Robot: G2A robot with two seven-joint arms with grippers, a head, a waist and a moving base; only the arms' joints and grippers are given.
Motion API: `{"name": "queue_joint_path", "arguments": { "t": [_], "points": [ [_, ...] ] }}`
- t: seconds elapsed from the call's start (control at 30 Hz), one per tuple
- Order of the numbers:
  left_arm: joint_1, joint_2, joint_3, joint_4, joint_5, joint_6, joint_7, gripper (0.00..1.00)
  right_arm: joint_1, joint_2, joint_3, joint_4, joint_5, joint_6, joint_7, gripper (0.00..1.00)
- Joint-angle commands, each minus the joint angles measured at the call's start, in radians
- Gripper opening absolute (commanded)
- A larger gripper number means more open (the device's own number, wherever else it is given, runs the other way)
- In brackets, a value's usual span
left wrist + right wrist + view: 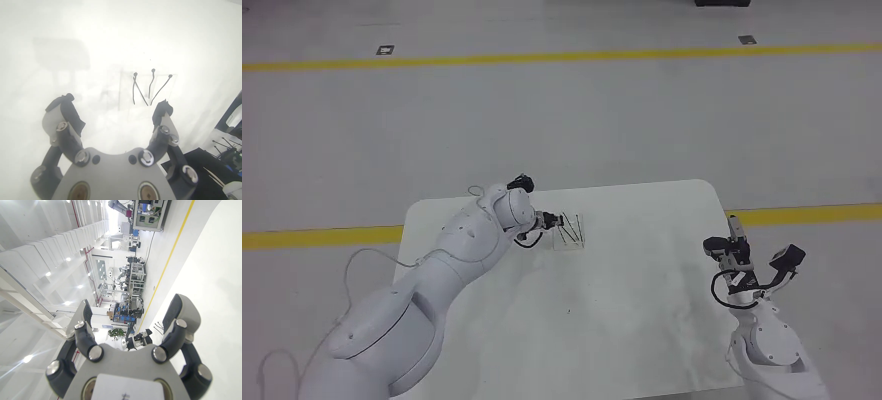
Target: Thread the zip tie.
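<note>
The right claw [131, 300] is at the right edge of the white bench [642, 330], low in the top view [734, 232]. Its two fingers stand wide apart and there is nothing between them. It points out into the hall beyond the bench.

The left claw [115, 102] is over the middle-left part of the bench, a little farther in [550, 221]. It is also spread wide and holds nothing. Its fingertips [163, 108] are wrapped in a black material.

Just beyond the left claw lie several black zip ties [150, 86]. They are on a thin clear sheet [124, 89] that lies flat on the bench. Three small square heads are at the far side of the sheet, and the thin tails run back toward the claw. Two of the ties cross each other in a narrow X. The tail ends come close to one wrapped fingertip; I cannot tell whether they touch it. In the top view the ties [572, 232] are right in front of the left claw and well apart from the right claw.

Behind the bench is the pale floor [642, 120], with a yellow line [542, 57] painted across it.
</note>
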Motion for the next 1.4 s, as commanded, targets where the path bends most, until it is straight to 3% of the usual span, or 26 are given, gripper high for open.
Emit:
{"name": "queue_joint_path", "arguments": {
  "t": [0.0, 0.17, 0.27, 0.5, 0.77, 0.87, 0.9, 0.97, 1.03, 1.23, 1.37],
  "points": [
    [0.000, 0.000, 0.000, -0.001, -0.001, 0.000, -0.003, 1.00, 0.000, 0.000, 0.000, 0.000, 0.000, 0.000, 0.000, 1.00],
    [0.000, 0.000, 0.000, -0.001, -0.001, 0.000, -0.003, 1.00, 0.000, 0.000, 0.000, 0.000, 0.000, 0.000, 0.000, 1.00],
    [-0.015, -0.005, 0.028, -0.001, 0.052, 0.000, -0.054, 1.00, 0.000, 0.000, 0.000, 0.000, 0.000, 0.000, 0.000, 1.00],
    [-0.045, -0.047, 0.047, 0.060, 0.071, 0.000, -0.139, 1.00, 0.000, 0.000, 0.000, 0.000, 0.000, 0.000, 0.000, 1.00],
    [-0.049, -0.052, 0.052, 0.066, 0.083, 0.000, -0.134, 1.00, 0.000, 0.000, 0.000, 0.000, 0.000, 0.000, 0.000, 1.00],
    [-0.036, -0.055, 0.054, 0.065, 0.089, 0.000, -0.110, 1.00, 0.000, 0.000, 0.000, 0.000, 0.000, 0.000, 0.000, 1.00],
    [-0.036, -0.057, 0.054, 0.066, 0.089, 0.000, -0.108, 0.95, 0.000, 0.000, 0.000, 0.000, 0.000, 0.000, 0.000, 1.00],
    [-0.037, -0.062, 0.054, 0.069, 0.089, 0.000, -0.113, 0.75, 0.000, 0.000, 0.000, 0.000, 0.000, 0.000, 0.000, 1.00],
    [-0.038, -0.067, 0.056, 0.076, 0.092, 0.000, -0.119, 0.50, 0.000, 0.000, 0.000, 0.000, 0.000, 0.000, 0.000, 1.00],
    [-0.041, -0.084, 0.059, 0.095, 0.092, 0.000, -0.120, 0.31, 0.000, 0.000, 0.000, 0.000, 0.000, 0.000, 0.000, 1.00],
    [-0.044, -0.092, 0.060, 0.105, 0.089, 0.000, -0.123, 0.31, 0.000, 0.000, 0.000, 0.000, 0.000, 0.000, 0.000, 1.00]
  ]
}}
